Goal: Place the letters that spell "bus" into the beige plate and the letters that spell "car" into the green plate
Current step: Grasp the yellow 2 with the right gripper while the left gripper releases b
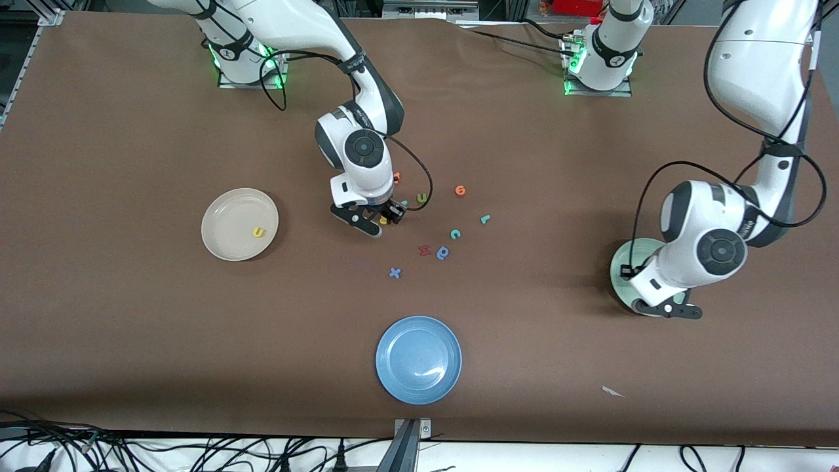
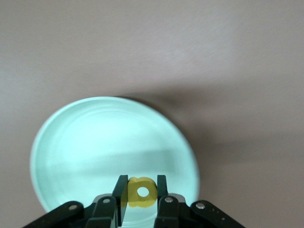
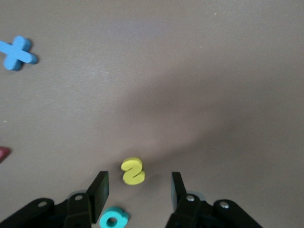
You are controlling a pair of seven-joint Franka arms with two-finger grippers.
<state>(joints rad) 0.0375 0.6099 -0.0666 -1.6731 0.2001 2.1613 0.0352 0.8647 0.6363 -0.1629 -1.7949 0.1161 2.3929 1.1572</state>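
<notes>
A: Where does the right end effector (image 3: 137, 192) stand?

B: Low over the tabletop (image 1: 131, 341) amid the scattered letters, fingers apart, straddling the yellow "s" (image 3: 132, 171); a teal "b" (image 3: 114, 220) lies just beside it. Nothing is gripped yet.

A: And the left end effector (image 2: 142, 194)?

B: Clamped on the yellow "a" (image 2: 141, 192), over the green plate (image 2: 85, 142).

A: Progress?

B: The yellow "u" (image 1: 259, 232) lies in the beige plate (image 1: 226, 226). Likely next: close on the "s", release the "a".
</notes>
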